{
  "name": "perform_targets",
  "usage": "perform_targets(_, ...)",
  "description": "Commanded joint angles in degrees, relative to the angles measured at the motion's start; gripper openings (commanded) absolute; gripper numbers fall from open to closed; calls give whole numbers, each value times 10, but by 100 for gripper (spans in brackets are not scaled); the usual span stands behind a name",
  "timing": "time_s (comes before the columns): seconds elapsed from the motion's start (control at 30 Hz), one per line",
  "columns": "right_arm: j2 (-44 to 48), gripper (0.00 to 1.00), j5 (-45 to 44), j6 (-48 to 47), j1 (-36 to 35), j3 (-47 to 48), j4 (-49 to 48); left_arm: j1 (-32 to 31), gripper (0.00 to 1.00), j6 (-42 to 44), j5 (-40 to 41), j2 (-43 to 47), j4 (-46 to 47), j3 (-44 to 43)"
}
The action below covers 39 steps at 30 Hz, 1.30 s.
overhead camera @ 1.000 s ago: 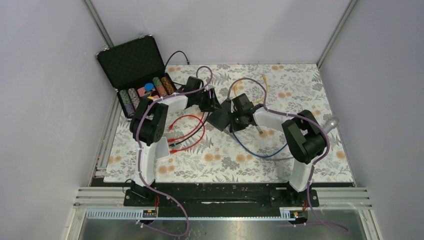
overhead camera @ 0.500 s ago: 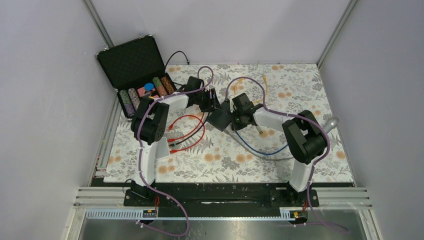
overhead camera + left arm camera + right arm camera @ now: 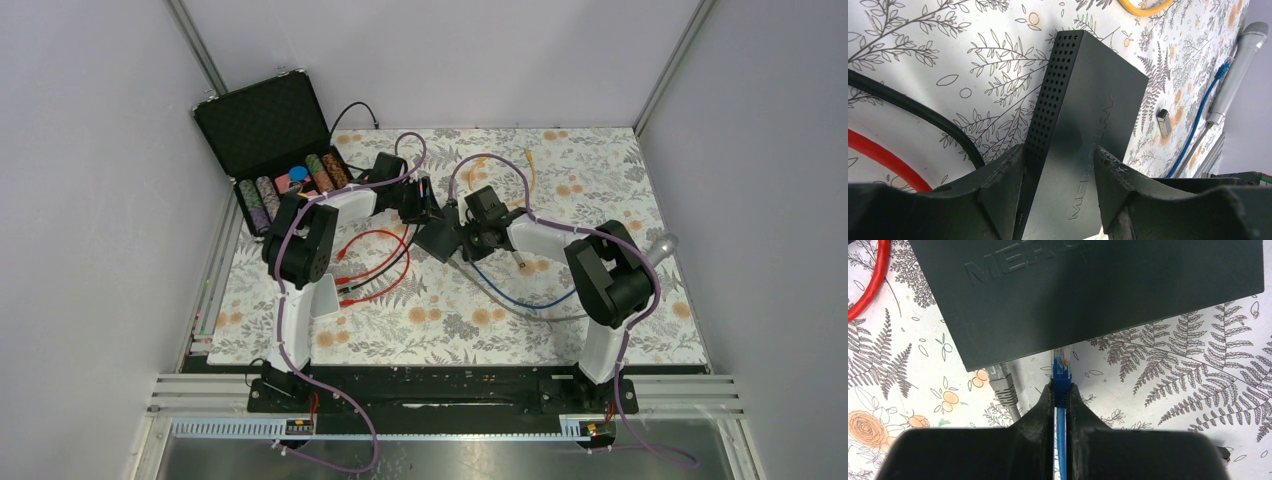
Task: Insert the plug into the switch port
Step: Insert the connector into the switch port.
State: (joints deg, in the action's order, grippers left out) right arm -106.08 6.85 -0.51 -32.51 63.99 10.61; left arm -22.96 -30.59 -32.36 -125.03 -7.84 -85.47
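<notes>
The switch is a flat black box lying on the flowered cloth mid-table. My left gripper is half open around the switch, one finger against its perforated side and the other on the far side. My right gripper is shut on the blue plug, just behind its clear tip. That tip reaches the lower edge of the switch, where the port face is hidden underneath. In the top view my right gripper sits at the switch's right side and my left gripper above it.
A grey plug lies at the switch edge, left of the blue one. Red and black leads curl to the left. The blue cable trails toward the right arm. An open chip case stands back left, a microphone at the right.
My right gripper has edged left toward the switch with the blue plug, and the blue cable's loop has shifted. The left arm has stayed put.
</notes>
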Motion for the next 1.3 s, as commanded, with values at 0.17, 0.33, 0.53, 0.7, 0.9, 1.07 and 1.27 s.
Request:
perform_targets(0.17,51,0,11,-19,-6,-1,-45,-7,52,-17,-36,-2,18,5)
perform_targets(0.33,36,0,4,-30,-6,19,-28,-9,52,-20,-44,0,25,11)
perform_targets(0.53,12,0,27,-50,-7,32,-32,-11,50,-33,-73,-5,46,17)
perform_targets(0.7,3,0,26,-68,-11,50,-19,-14,50,-37,-92,-6,49,20)
perform_targets(0.9,2,0,-6,-72,-14,71,-13,-23,50,-43,-115,-5,54,36)
perform_targets(1.07,-13,0,-13,-74,-20,94,26,-24,51,-56,-128,-9,75,50)
perform_targets(1.27,-3,0,3,-51,-24,48,-3,-23,54,-32,-110,-5,43,45)
